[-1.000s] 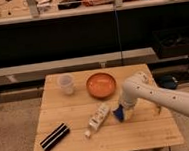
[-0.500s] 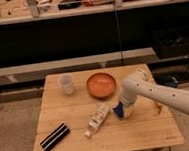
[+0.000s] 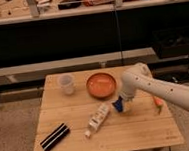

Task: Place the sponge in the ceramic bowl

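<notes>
Black-and-white striped block [image 3: 55, 137] near front-left corner of table [image 3: 143, 130]. White bottle [image 3: 97, 120] lying mid-table. Just right of it, gripper [image 3: 121, 106], jaws pinching sponge [image 3: 118, 105], low over tabletop. Beyond: ceramic bowl [image 3: 101, 84], empty; cup [image 3: 66, 84] to its left.

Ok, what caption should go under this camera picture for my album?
The gripper holds the sponge beside the ceramic bowl, over the wooden table.
</notes>
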`<state>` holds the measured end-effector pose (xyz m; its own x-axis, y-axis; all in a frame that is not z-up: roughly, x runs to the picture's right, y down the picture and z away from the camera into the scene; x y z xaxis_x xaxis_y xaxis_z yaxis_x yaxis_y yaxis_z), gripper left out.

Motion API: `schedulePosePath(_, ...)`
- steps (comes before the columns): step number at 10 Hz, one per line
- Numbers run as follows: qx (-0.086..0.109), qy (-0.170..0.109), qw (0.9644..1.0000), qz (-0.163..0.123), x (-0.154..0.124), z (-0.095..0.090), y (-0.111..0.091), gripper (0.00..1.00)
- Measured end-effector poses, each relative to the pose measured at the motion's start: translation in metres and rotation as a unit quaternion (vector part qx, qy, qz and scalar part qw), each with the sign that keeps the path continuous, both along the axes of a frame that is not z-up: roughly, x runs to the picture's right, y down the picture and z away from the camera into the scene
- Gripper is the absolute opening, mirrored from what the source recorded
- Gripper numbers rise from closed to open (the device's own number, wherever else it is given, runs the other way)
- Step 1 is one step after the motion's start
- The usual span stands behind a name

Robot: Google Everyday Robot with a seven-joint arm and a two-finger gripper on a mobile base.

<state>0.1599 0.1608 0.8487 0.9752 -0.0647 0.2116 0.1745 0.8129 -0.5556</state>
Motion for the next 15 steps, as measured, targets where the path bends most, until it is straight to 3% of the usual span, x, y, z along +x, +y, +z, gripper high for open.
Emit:
schedulePosePath(4,0.007,0.003,1.0,-0.003,-0.013,0.017,-0.039,0.04)
schedulePosePath(10,0.016,0.009,0.9998,-0.009,-0.031,0.03,-0.077,0.04)
schedulePosePath(15,0.019,0.011,0.9996,-0.018,-0.045,0.035,-0.094,0.04)
